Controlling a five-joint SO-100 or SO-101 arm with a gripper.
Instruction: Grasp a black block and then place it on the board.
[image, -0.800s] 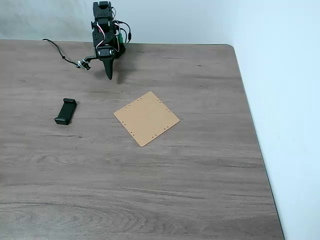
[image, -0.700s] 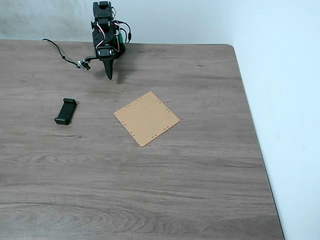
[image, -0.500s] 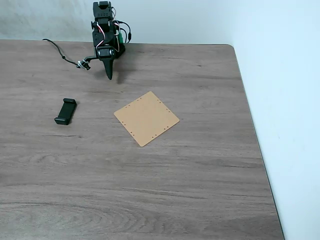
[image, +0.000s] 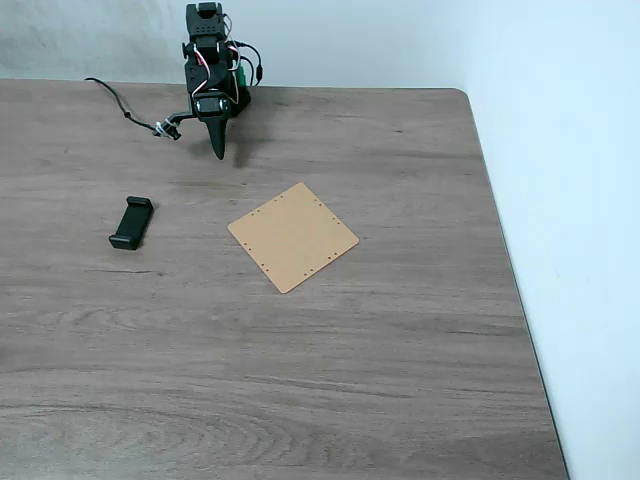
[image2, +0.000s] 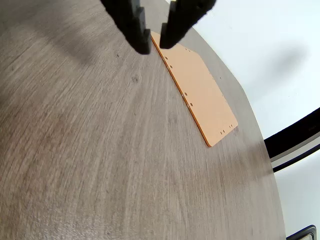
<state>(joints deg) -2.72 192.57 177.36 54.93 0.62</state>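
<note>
A: Fixed view. What differs from the frame just before?

B: Nothing visible. The arm (image: 208, 75) stands folded at the far edge of the table (image: 400, 350) in the same pose, and its jaws (image: 221, 150) point down at the same spot above the wood. The black block (image: 131, 222) and the board (image: 293, 236) lie where they lay.

A: Where is the black block?

B: It lies flat on the table, left of the board and well apart from it, and nearer the camera than the arm and to its left. The jaws do not touch it.

A: And the board?

B: It lies flat near the table's middle, turned so one edge faces the arm. Rows of small holes run along its edges. Its upper face is bare. A cable (image: 125, 110) trails from beside the jaws to the left.

A: Wrist view. How do the jaws stand?

B: The jaws (image2: 155, 40) enter from the top edge as two dark tips with a narrow gap between them; they hold nothing. They hang above bare wood grain.

A: What lies beyond them?

B: The board (image2: 200, 90), seen slantwise, runs from just behind the tips toward the right. Past the table's edge a pale wall or floor shows, crossed by a dark strip (image2: 292, 140).
</note>
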